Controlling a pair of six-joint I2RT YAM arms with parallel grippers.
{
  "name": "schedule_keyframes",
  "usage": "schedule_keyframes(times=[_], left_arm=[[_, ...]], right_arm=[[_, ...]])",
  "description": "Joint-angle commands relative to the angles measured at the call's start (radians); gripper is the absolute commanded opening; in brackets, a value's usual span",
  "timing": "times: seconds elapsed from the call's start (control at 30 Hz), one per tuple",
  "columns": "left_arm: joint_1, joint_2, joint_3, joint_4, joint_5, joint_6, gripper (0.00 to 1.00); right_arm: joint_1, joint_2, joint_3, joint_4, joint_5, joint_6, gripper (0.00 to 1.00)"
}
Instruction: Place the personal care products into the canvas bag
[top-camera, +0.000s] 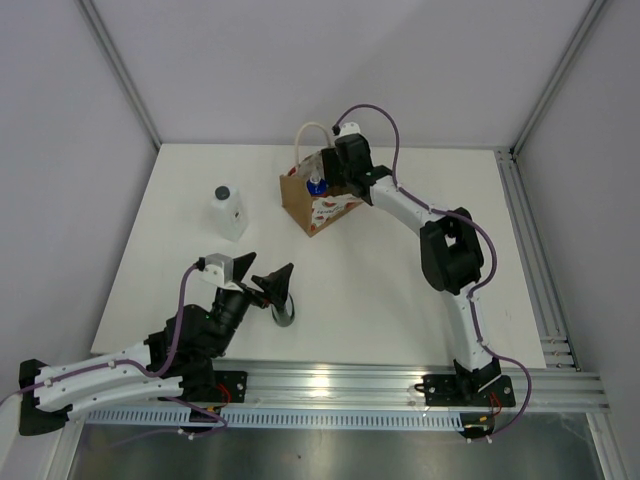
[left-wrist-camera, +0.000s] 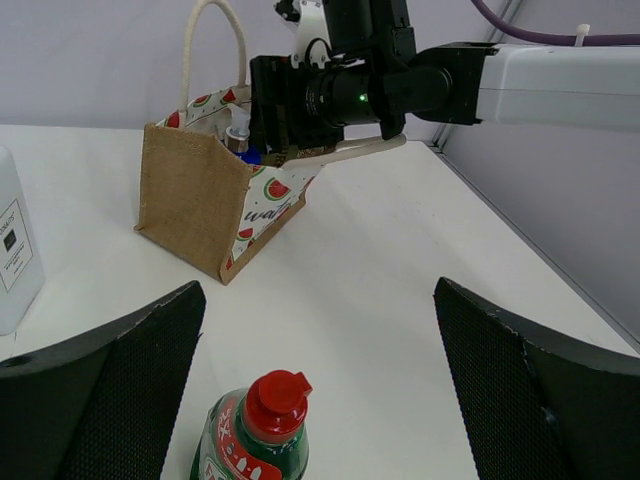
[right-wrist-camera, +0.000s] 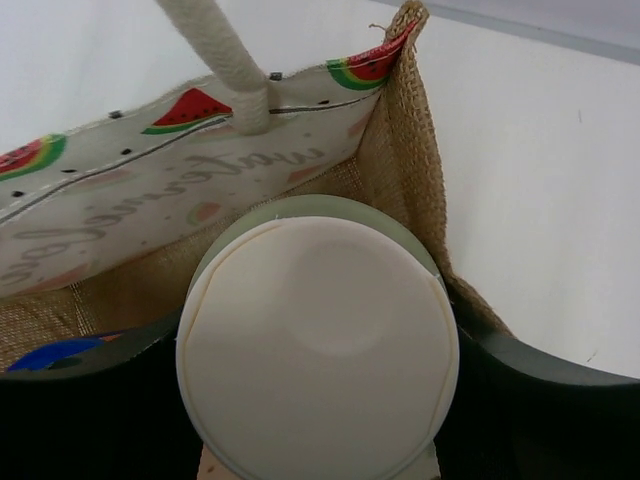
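**Right gripper (top-camera: 328, 180) clamped on a white-capped bottle (right-wrist-camera: 318, 345), low in the mouth of the bag (right-wrist-camera: 410, 170).**
Held upright, the bottle looks set to drop beside the blue-capped bottle (right-wrist-camera: 55, 353) inside. The left gripper (left-wrist-camera: 320, 390), jaws wide apart, hangs near the green bottle (left-wrist-camera: 255, 435) on the table (top-camera: 400, 300), likely the next pick. The black-capped bottle (top-camera: 228, 212) waits well apart.

white table (top-camera: 385, 290) — alu rail (top-camera: 350, 384)

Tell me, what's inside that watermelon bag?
A white-capped bottle, held by the right gripper, sits in the mouth of the canvas bag; a blue cap peeks out beside it. The bottom is covered.
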Motion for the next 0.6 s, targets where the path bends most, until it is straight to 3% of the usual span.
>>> schedule_keyframes(times=[0.0, 0.57], left_arm=[[-0.007, -0.006, 0.011, 0.017, 0.005, -0.023, 0.99], [-0.006, -0.007, 0.011, 0.017, 0.004, -0.023, 0.99]], right_arm=[[0.01, -0.007, 0.071, 0.072, 0.02, 0.007, 0.53], [0.01, -0.042, 0.059, 0.056, 0.029, 0.013, 0.68]])
